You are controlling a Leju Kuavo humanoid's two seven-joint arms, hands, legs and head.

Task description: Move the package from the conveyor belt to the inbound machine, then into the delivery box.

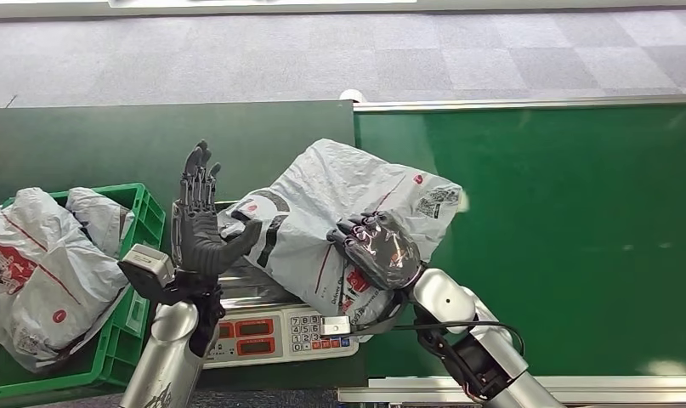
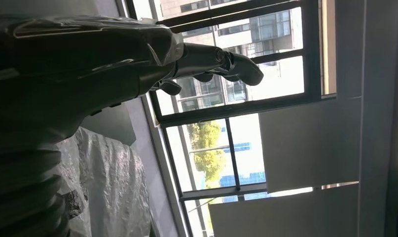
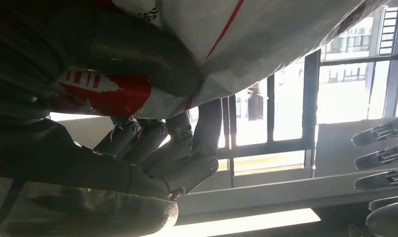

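1. The package [image 1: 339, 212], a grey plastic mailer bag with red stripes and printed labels, lay partly on the inbound machine [image 1: 280, 327], a scale with red displays and a keypad, its upper part reaching toward 1 o'clock over the edge of the conveyor belt [image 1: 560, 238]
2. The right hand [image 1: 377, 251] gripped the package at its 5 o'clock side, the fingers curled over the plastic; in the right wrist view the fingers [image 3: 187, 143] pressed up against the bag [image 3: 266, 39]
3. The left hand [image 1: 201, 225] stood upright at 9 o'clock of the package, fingers spread and pointing toward 12 o'clock, holding nothing; whether its thumb touched the bag I could not tell
4. In the left wrist view the left hand's fingers [image 2: 226, 61] stretched out before windows, with crinkled grey plastic [image 2: 108, 187] beside the arm
5. The delivery box [image 1: 139, 255], a green crate, sat at 9 o'clock of the scale and held other grey parcels [image 1: 42, 272]
6. A dark green table [image 1: 110, 144] lay at 10 o'clock of the package, grey carpet [image 1: 322, 51] beyond it
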